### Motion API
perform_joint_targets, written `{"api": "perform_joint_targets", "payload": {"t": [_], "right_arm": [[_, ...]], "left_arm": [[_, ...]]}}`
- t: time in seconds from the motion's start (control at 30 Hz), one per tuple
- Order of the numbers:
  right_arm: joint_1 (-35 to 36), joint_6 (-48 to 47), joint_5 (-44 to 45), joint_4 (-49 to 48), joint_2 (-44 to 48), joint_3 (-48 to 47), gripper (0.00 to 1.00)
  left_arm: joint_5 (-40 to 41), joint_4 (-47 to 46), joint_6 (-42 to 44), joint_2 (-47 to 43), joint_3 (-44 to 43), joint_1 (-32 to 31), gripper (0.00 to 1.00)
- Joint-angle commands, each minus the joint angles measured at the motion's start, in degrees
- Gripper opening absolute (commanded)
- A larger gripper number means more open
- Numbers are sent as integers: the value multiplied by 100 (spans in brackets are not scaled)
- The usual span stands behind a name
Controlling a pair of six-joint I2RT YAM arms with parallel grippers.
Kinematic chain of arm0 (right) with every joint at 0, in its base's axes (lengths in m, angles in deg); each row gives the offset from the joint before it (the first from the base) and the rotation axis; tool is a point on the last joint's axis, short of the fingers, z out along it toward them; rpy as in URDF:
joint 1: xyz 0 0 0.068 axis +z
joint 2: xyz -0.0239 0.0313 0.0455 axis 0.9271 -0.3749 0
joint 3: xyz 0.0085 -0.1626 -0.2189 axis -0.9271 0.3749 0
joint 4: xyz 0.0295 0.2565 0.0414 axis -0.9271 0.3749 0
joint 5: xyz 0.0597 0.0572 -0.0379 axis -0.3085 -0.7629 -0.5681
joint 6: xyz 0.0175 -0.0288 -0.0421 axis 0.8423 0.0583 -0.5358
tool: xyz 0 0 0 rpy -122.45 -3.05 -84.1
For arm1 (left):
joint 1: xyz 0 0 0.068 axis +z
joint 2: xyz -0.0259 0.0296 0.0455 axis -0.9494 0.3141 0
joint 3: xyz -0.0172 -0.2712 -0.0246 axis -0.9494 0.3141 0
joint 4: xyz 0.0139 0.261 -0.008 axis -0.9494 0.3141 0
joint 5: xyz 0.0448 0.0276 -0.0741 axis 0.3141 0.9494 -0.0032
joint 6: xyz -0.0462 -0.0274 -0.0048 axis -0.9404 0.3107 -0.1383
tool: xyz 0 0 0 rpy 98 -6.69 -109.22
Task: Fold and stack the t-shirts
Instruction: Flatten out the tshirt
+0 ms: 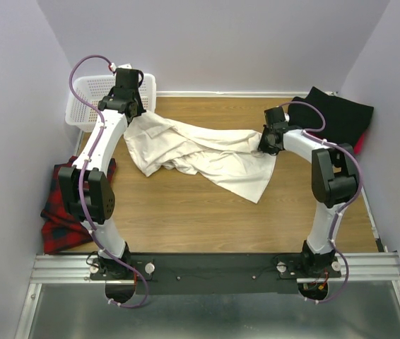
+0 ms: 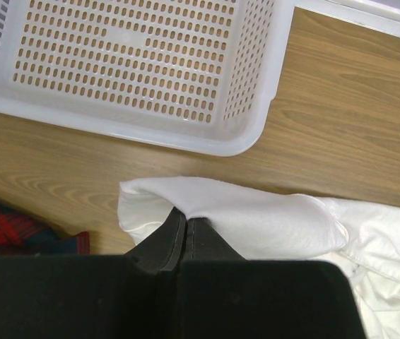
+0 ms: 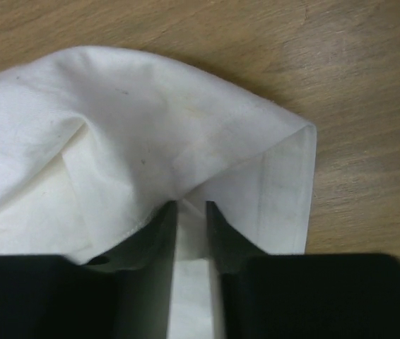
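The cream-white t-shirt lies crumpled and stretched across the middle of the wooden table. My left gripper is shut on its left end near the basket; in the left wrist view the jaws pinch a fold of the cloth. My right gripper sits at the shirt's right end. In the right wrist view its jaws stand a little apart with the white cloth between them. The black t-shirt lies bunched at the back right, with a bit of the red t-shirt showing beside it.
A white perforated basket stands at the back left, its rim just beyond the left gripper. A red and dark plaid cloth lies at the table's left edge, and its corner shows in the left wrist view. Walls enclose three sides.
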Motion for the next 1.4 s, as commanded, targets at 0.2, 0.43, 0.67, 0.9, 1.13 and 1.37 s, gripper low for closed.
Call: {"api": "perform_joint_targets", "payload": {"t": [0.2,0.43,0.67,0.9,1.13,1.37], "right_arm": [[-16,-98,-261,-75,60,-37,1],[-16,-124,-260,-66,315,244,35],[-16,-81,-357,-66,342,394,42],[-7,42,-472,-66,157,385,42],[19,25,-375,-66,69,227,10],[19,25,-77,170,744,122,1]], "left_arm": [[-81,-26,111,48,-92,94,0],[-81,-26,111,92,-101,102,0],[-89,-35,111,110,-48,102,0],[-72,-44,120,110,-13,111,0],[-72,-61,120,92,31,111,0],[-28,70,155,13,-197,138,0]]}}
